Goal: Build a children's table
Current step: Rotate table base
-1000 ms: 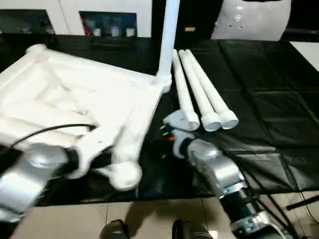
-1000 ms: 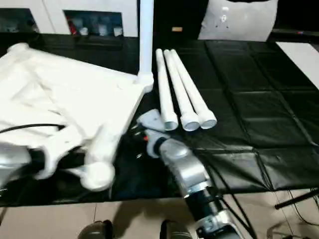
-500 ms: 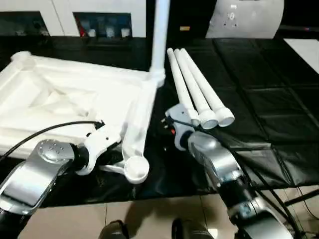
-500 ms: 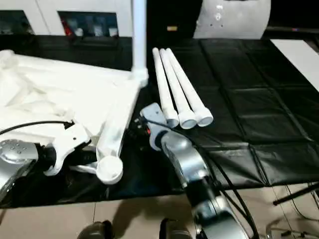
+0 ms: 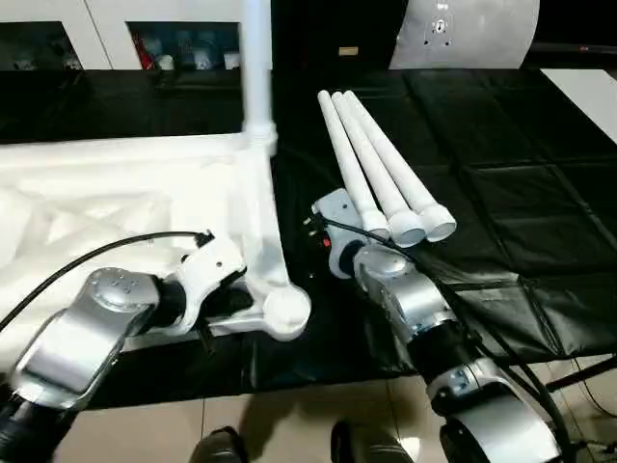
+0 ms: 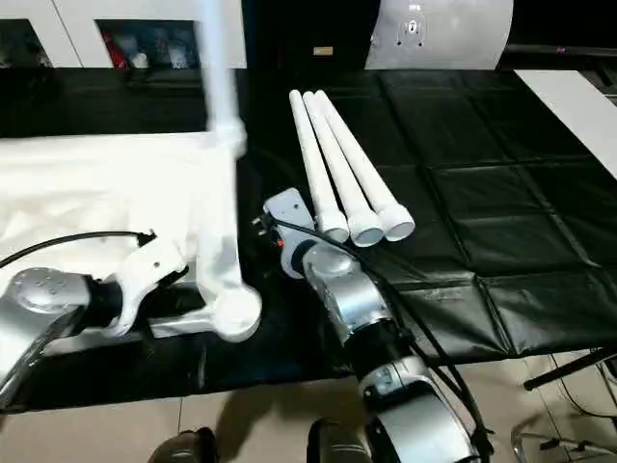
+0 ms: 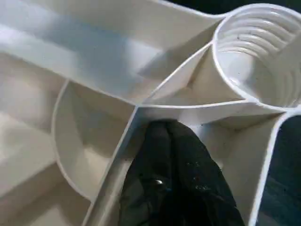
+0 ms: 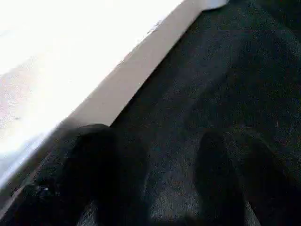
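The white tabletop lies ribbed side up on the black mat, at the left. One white leg stands upright in its far right corner socket. The near right corner socket is empty. My left gripper is shut, its tips down in a compartment of the tabletop just beside that socket, also seen at left gripper. Three loose white legs lie side by side on the mat. My right gripper is open above the mat, between the tabletop's right edge and the near ends of the loose legs, holding nothing.
A white cabinet with glass doors stands behind the table. A pale grey shape sits at the back right, and a white surface at the far right. The mat's front edge runs above the tiled floor.
The tabletop has swung round with my left gripper's shut fingers pushing inside it: its near right corner moved right and its far edge now lies level. The upright leg moved left. The loose legs stayed put.
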Motion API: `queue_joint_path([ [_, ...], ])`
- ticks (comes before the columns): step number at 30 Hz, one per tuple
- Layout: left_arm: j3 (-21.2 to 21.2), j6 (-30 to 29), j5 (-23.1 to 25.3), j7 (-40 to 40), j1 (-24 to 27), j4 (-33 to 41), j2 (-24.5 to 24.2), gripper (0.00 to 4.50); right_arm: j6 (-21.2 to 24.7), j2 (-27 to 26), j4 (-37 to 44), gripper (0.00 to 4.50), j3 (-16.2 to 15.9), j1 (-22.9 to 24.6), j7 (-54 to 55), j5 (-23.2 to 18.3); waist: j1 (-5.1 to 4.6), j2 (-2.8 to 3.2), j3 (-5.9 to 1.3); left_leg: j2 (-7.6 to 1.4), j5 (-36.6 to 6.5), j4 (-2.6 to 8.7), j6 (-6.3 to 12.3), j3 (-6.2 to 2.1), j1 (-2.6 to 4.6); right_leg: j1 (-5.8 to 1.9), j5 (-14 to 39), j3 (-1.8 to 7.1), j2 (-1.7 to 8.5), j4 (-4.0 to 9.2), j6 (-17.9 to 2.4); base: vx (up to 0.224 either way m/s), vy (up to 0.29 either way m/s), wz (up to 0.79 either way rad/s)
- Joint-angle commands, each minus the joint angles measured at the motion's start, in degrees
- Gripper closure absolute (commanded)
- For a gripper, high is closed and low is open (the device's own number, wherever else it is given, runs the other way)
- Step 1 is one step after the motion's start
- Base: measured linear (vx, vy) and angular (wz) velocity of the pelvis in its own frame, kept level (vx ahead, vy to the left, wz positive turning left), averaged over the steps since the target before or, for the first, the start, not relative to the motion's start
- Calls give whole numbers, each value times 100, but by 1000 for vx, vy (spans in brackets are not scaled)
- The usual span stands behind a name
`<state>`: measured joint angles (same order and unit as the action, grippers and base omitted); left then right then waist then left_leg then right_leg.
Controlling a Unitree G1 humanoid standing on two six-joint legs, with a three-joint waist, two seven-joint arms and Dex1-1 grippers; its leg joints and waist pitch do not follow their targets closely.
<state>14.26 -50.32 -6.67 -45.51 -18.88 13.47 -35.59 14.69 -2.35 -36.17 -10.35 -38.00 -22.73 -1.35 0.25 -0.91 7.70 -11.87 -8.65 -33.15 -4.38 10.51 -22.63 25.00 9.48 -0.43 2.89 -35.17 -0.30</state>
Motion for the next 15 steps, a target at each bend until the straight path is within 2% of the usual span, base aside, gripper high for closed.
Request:
queue_joint_path([
  [1, -23, 384, 143, 397, -211, -203, 201, 441, -178, -338, 259, 0, -231, -75, -249, -148, 37, 145, -403, -25, -1588, 368, -249, -21, 167, -285, 1050, 157, 274, 374, -1132, 0, 0, 0],
  [3, -113, 423, 231, 596, -311, -351, 293, 441, -213, -282, 376, 0, -236, -38, -287, -125, 41, 145, -407, -30, -1575, 371, -249, -27, 170, -284, 1096, 156, 275, 378, -1107, 0, 0, 0],
  [4, -173, 481, 329, 775, -404, -491, 360, 441, -211, -205, 559, 0, -260, 29, -348, -110, 50, 166, -415, -32, -1510, 365, -245, -26, 171, -284, 1019, 155, 270, 370, -1096, 0, 0, 0],
  [6, -217, 544, 396, 896, -475, -605, 408, 441, -193, -121, 781, 0, -285, 111, -393, -102, 55, 167, -423, -34, -1445, 367, -204, -31, 162, -289, 880, 149, 266, 363, -1102, 0, 0, 0],
  [9, -424, 765, 490, 1342, -631, -930, 645, 441, 33, 61, 1604, 0, -123, 398, -333, -198, 70, 158, -424, -39, -1345, 370, -176, -35, 151, -305, 708, 150, 266, 358, -1100, 0, 0, 0],
  [10, -454, 806, 508, 1412, -647, -975, 678, 441, 80, 84, 1732, 0, -87, 444, -312, -214, 104, 175, -455, -46, -1227, 359, -170, -31, 171, -304, 503, 141, 253, 342, -1141, 0, 0, 0],
  [12, -658, 1272, 340, 1460, -664, -994, 898, 441, 265, 226, 2328, 0, 102, 656, -171, -254, 137, 169, -460, -37, -1197, 357, -188, -31, 163, -312, 474, 137, 247, 348, -1128, 0, 0, 0],
  [15, -837, 1287, 201, 1535, -657, -927, 1058, 441, 412, 324, 2705, 0, 216, 806, -139, -297, 178, 157, -488, -37, -1158, 346, -202, -20, 171, -324, 386, 138, 250, 328, -1137, 0, 0, 0],
])
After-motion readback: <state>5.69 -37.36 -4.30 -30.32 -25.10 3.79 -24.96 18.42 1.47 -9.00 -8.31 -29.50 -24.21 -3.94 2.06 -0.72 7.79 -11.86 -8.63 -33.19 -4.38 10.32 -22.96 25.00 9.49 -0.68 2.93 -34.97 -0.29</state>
